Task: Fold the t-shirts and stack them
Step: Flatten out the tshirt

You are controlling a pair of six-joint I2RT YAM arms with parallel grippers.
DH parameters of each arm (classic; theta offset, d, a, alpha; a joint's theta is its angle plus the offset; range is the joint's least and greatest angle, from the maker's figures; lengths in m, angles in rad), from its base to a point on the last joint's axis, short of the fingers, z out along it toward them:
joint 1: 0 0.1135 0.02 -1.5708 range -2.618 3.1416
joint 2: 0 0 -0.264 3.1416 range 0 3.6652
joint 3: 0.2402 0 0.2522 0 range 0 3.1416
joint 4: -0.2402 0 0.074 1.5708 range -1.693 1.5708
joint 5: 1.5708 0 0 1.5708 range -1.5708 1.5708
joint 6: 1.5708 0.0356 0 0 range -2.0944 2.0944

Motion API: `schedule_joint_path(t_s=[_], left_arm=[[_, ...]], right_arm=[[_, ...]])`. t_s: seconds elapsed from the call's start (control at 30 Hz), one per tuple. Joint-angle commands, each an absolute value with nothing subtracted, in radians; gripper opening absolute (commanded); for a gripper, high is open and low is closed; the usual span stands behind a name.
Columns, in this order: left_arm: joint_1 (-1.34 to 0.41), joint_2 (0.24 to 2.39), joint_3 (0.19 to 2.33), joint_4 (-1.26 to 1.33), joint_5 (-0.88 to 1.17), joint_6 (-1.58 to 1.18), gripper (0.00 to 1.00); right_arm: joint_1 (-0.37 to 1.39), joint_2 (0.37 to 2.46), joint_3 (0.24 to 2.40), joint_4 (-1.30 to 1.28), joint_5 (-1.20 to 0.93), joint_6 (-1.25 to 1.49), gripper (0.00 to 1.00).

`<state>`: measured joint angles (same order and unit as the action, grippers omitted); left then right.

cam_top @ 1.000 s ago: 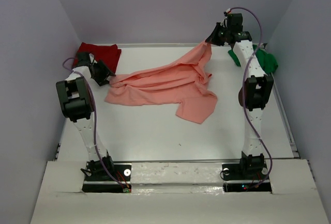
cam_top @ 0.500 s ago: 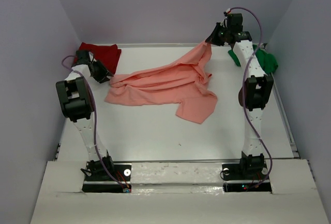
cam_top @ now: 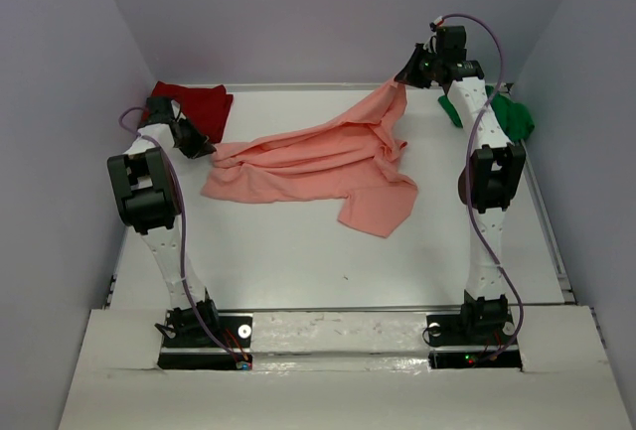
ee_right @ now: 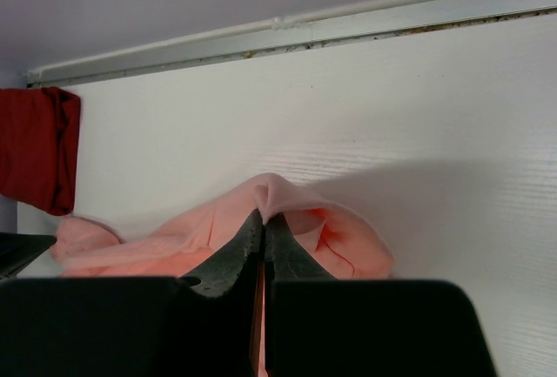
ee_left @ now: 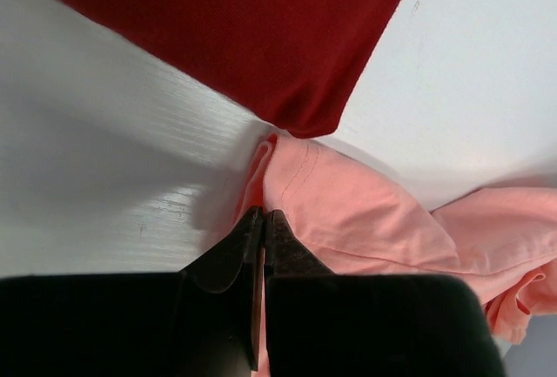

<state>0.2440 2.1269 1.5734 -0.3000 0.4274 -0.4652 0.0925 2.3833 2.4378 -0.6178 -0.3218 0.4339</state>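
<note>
1. On the white desk the salmon-pink t-shirt lies crumpled and spread across the middle; its far right corner is raised off the surface.
2. At the shirt's left end the left gripper sits low, jaws pressed together on the hem; the dark red t-shirt lies just beyond, its corner almost meeting that hem.
3. Near the far edge the right gripper is clamped on a pinch of the same shirt, held above the desk.
4. By the right edge the bright green t-shirt sits bunched, partly behind the right arm.
5. Fine grain lines run across the glossy surface; a metal rail borders its far edge; pale lilac walls close in on three sides.
</note>
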Motion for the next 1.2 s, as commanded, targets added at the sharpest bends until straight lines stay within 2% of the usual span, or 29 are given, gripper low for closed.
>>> schedule_joint_path(t_s=[0.0,0.07,0.17,0.47,0.6,0.7,0.9,1.17], left_arm=[[0.252,2.114,1.588,-0.321,0.462,-0.463,0.1],[0.249,2.121,1.585,-0.321,0.478,-0.463,0.08],[0.249,2.125,1.578,-0.321,0.483,-0.462,0.0],[0.273,2.074,1.675,-0.356,0.524,-0.488,0.0],[0.285,2.072,1.86,-0.425,0.563,-0.514,0.0],[0.287,2.065,1.981,-0.477,0.568,-0.523,0.0],[0.287,1.915,1.818,-0.385,0.607,-0.568,0.0],[0.287,1.654,1.596,-0.27,0.65,-0.583,0.0]], right_arm=[[0.077,2.338,2.434,-0.574,-0.328,0.422,0.0],[0.077,2.338,2.433,-0.575,-0.324,0.42,0.0],[0.077,2.336,2.431,-0.581,-0.324,0.417,0.0],[0.057,2.319,2.495,-0.627,-0.379,0.408,0.0],[0.031,2.318,2.597,-0.675,-0.451,0.451,0.0],[0.031,2.251,2.565,-0.672,-0.537,0.477,0.0],[0.031,2.042,2.338,-0.615,-0.652,0.509,0.0],[0.031,1.806,2.177,-0.621,-0.703,0.509,0.0]])
